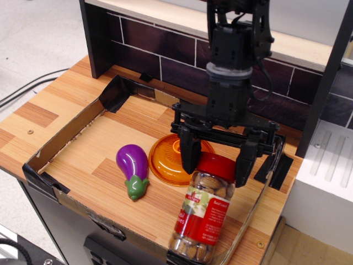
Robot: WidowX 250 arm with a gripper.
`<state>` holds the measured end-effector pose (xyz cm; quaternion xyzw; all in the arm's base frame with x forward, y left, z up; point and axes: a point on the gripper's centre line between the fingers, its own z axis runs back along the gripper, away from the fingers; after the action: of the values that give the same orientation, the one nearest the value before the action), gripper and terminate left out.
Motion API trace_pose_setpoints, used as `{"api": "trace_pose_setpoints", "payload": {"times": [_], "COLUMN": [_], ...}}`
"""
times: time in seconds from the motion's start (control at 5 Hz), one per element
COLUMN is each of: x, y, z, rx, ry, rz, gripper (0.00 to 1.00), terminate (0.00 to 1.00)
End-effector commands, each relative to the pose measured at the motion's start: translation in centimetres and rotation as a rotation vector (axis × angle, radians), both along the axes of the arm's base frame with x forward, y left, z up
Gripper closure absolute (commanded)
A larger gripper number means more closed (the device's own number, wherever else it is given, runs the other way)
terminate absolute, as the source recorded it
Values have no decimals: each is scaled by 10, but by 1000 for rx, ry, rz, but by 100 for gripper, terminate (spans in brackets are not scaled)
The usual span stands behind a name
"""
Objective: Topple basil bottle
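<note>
The basil bottle (204, 212) is a clear jar with a red lid, a red-and-green label and brownish contents. It stands at the front right of the tray, tilted with its lid leaning to the right and back. My gripper (217, 161) is open, with one black finger on each side of the red lid. The left finger (189, 154) is against the lid. Its base rests near the tray's front edge.
A purple toy eggplant (133, 168) lies left of the bottle. An orange translucent dome lid (171, 160) lies behind it. A low cardboard wall (60, 141) rims the wooden tray. A dark brick-pattern back wall (149, 52) and a white unit (325, 182) stand nearby.
</note>
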<state>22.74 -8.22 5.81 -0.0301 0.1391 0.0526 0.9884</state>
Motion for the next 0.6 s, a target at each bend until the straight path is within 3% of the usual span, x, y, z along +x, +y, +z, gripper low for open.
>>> {"api": "trace_pose_setpoints", "payload": {"times": [0.0, 0.2, 0.4], "x": [30, 36, 36], "y": [-6, -11, -10], "z": [-10, -20, -21], "rx": [15, -21, -35], "ry": [-302, -376, -470], "rz": [-54, -40, -72], "gripper": [100, 100, 0], "terminate": [0, 0, 0]}}
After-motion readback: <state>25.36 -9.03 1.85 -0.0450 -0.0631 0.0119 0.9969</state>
